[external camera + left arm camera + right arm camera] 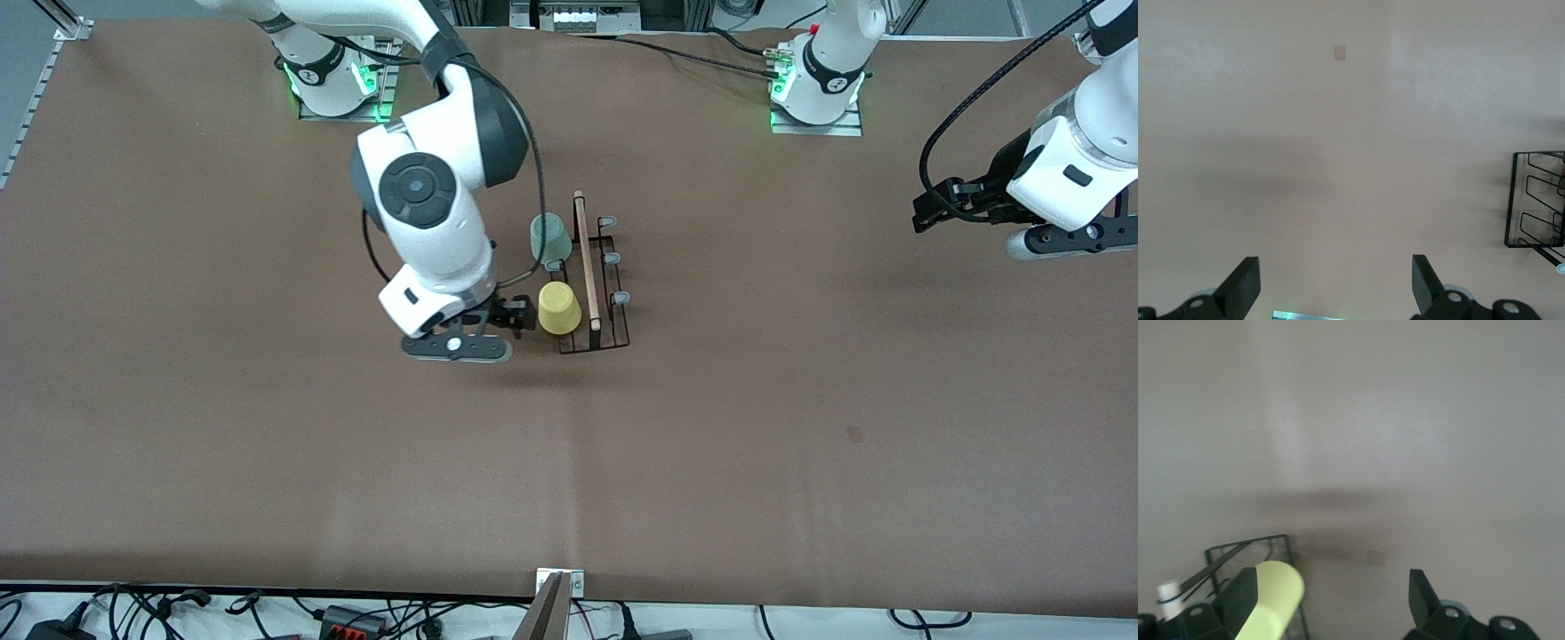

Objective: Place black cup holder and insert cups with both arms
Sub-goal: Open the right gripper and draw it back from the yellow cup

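**A:** Why was the table [800, 400] so bare?

**B:** Everything the job needed sat in one spot near its middle. The rack [594, 276] stood there, rod on top running toward the front camera, so each arm had one row of prongs facing its own end of the table.

**A:** And the arms?

**B:** The right arm [427, 204] reached down beside the rack. The left arm [1080, 160] waited over bare table at its own end, well apart from the rack, probably to stay out of the way.

**A:** What were the grippers doing?

**B:** The right gripper [514, 317] sat just beside the yellow cup [559, 308], fingers spread and holding nothing; in its wrist view the cup [1275, 603] lay against one finger, not between the two. I'd judge it had let go. The left gripper [933, 212] was spread wide too, empty, with only the rack's edge [1536, 200] in its view.

**A:** Where were the cups?

**B:** The yellow cup hung mouth-down on a prong facing the right arm's end, the green cup [550, 238] on another, farther from the camera. The prongs [611, 259] facing the left arm's end stood bare. No blue cup showed.
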